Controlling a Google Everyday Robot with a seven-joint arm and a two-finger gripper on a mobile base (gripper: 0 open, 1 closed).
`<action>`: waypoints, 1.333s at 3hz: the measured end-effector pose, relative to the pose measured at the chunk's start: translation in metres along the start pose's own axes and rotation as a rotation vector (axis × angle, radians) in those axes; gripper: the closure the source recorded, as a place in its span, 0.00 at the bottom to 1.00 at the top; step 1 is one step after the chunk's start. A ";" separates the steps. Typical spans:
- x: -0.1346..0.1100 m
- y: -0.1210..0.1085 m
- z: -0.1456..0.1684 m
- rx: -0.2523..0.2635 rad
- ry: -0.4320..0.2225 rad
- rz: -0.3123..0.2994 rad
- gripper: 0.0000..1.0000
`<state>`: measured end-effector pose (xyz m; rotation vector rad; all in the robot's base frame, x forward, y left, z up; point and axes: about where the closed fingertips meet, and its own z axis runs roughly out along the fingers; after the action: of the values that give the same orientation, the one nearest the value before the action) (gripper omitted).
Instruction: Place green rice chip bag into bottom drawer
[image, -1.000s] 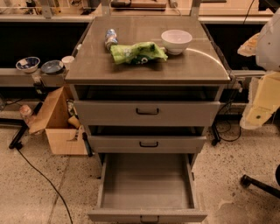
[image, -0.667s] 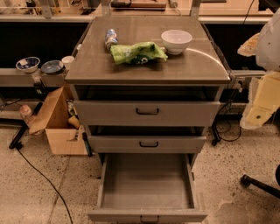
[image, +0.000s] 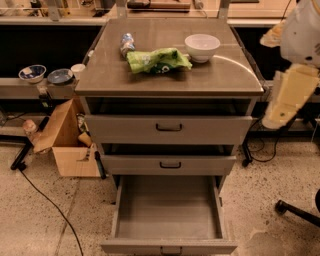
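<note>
The green rice chip bag lies crumpled on the cabinet top, left of a white bowl and right of a small printed can. The bottom drawer is pulled out wide, and its flat grey tray interior holds nothing. The two drawers above it are nearly closed. My gripper hangs on the arm at the right edge, beside the cabinet's right side above cabinet-top height, well away from the bag and holding nothing that I can see.
An open cardboard box stands on the floor left of the cabinet. Two bowls and a cup sit on a low shelf at the left. Cables run across the floor. A chair base is at the right.
</note>
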<state>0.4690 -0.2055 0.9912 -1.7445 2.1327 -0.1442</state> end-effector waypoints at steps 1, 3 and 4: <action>-0.017 -0.022 0.004 0.009 -0.053 -0.032 0.00; -0.051 -0.073 0.034 0.021 -0.120 -0.082 0.00; -0.061 -0.091 0.049 0.016 -0.126 -0.085 0.00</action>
<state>0.5798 -0.1596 0.9880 -1.7872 1.9643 -0.0719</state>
